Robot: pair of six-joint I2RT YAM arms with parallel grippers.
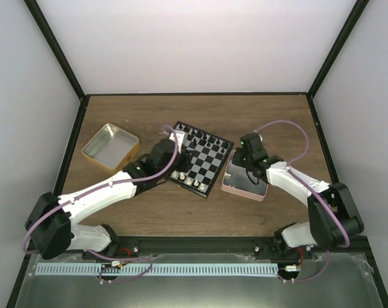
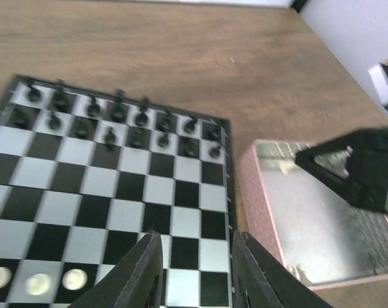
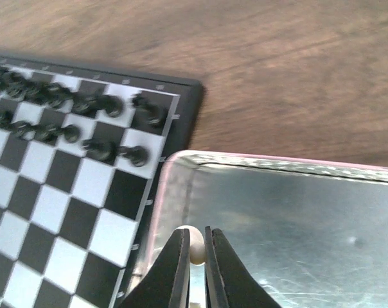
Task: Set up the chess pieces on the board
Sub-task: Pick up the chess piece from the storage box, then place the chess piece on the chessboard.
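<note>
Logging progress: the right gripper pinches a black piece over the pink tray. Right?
No: the right wrist view shows the right gripper pinching a cream-white piece, not a black one. It is over the pink tray, as you say.

A robot lab cell: a wooden worktop [image 1: 181,212] boxed in by plain white panels [image 1: 181,45] and black frame posts [image 1: 56,49], with left arm [image 1: 97,192] and right arm [image 1: 297,183] bolted to a rail [image 1: 200,244].

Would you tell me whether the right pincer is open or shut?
Shut: right pincer pinches a cream chess piece over the pink tray.
</note>
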